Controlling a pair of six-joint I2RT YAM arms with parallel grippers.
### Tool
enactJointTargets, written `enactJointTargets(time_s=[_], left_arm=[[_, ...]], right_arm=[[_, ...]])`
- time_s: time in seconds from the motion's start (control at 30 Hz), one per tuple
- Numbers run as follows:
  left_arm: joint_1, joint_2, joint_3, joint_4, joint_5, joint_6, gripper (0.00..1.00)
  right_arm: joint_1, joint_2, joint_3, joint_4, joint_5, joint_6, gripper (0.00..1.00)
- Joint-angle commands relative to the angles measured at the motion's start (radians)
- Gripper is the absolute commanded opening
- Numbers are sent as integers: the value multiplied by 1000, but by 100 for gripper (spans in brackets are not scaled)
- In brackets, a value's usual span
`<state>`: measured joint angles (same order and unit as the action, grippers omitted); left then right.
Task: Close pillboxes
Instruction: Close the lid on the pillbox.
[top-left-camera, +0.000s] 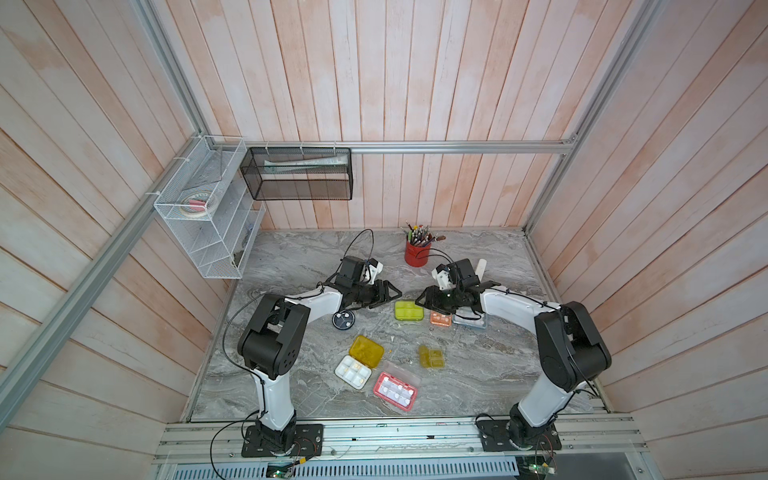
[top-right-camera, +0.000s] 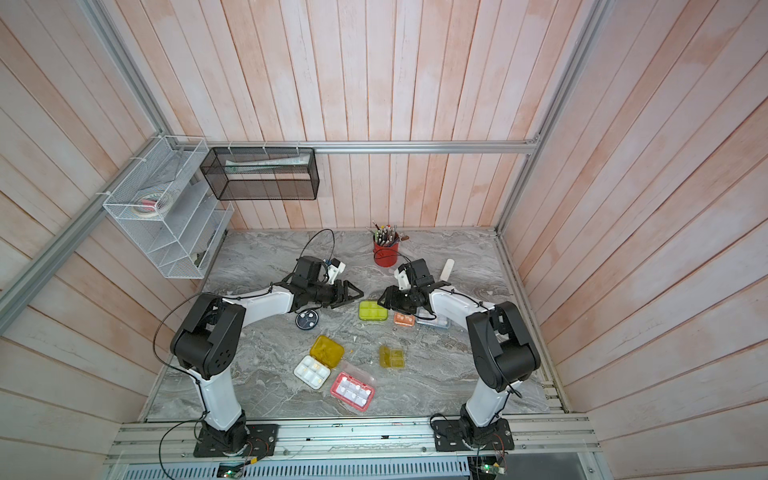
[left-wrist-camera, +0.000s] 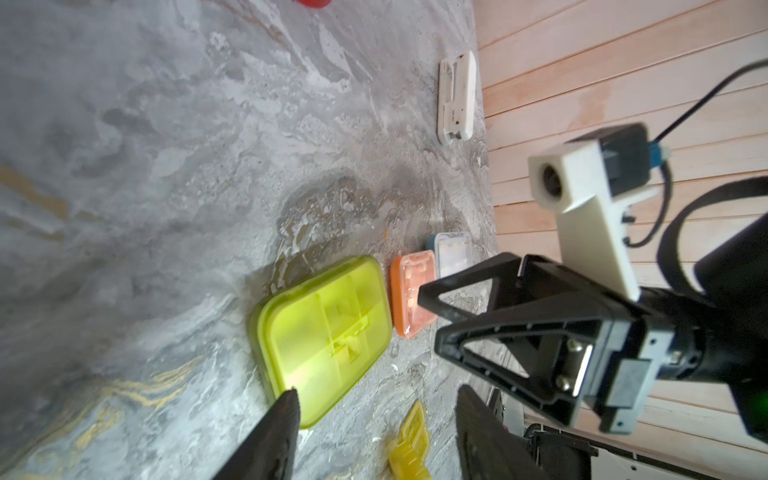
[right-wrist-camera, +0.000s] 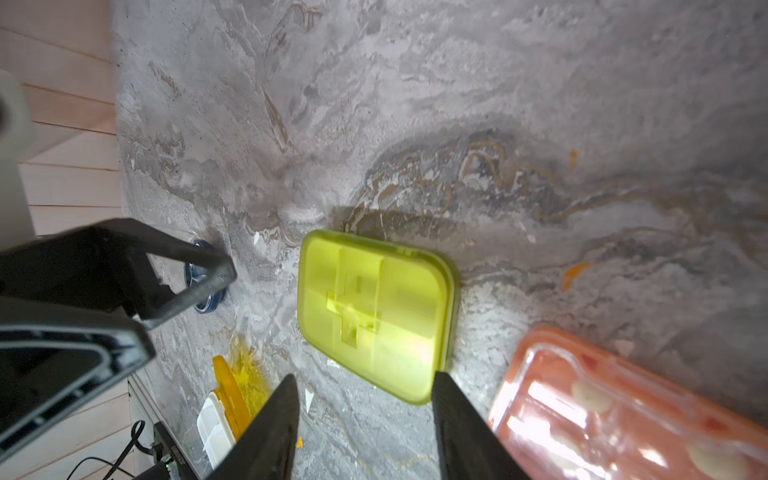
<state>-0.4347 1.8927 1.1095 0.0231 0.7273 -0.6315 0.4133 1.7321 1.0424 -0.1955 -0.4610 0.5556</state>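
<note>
The grey marble table (top-left-camera: 291, 266) stood inside pale plank walls (top-left-camera: 415, 83). The left wrist view showed the light blue pillbox (left-wrist-camera: 451, 257) only in part, just beside the orange pillbox (left-wrist-camera: 409, 299). In both top views the right arm (top-left-camera: 511, 307) covered part of it. The lime pillbox (top-left-camera: 409, 310) lay shut between the pincers. The yellow pillbox (top-left-camera: 365, 351) and pink-red pillbox (top-left-camera: 395, 388) lay open nearer the front. The left gripper (top-left-camera: 388, 297) and right gripper (top-left-camera: 422, 302) stood about half open, holding nothing.

My right arm (top-left-camera: 507, 305) covers part of the light blue pillbox (top-left-camera: 473, 323) near the lime pillbox (top-left-camera: 408, 310); lid state unreadable.
</note>
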Motion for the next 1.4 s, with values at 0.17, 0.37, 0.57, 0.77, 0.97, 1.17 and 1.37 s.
enactJointTargets(time_s=[0.17, 0.37, 0.57, 0.77, 0.97, 1.17, 1.37], left_arm=[[-4, -8, -40, 23, 0, -9, 62], [-14, 15, -41, 44, 11, -23, 62], [-22, 34, -39, 57, 16, -33, 62], [-24, 46, -36, 57, 21, -33, 62], [-27, 55, -42, 60, 20, -33, 62], [-31, 59, -44, 63, 21, -33, 62], [-32, 46, -56, 65, 15, -28, 62]], right_arm=[[-4, 58, 38, -39, 6, -34, 54], [-5, 77, 41, -42, 7, -40, 53], [-4, 89, 32, -33, -3, -38, 54], [-2, 93, 20, -19, -13, -30, 54], [4, 95, 10, -7, -22, -23, 54], [16, 104, 11, -2, -25, -16, 54], [31, 112, 13, 4, -29, -9, 54]])
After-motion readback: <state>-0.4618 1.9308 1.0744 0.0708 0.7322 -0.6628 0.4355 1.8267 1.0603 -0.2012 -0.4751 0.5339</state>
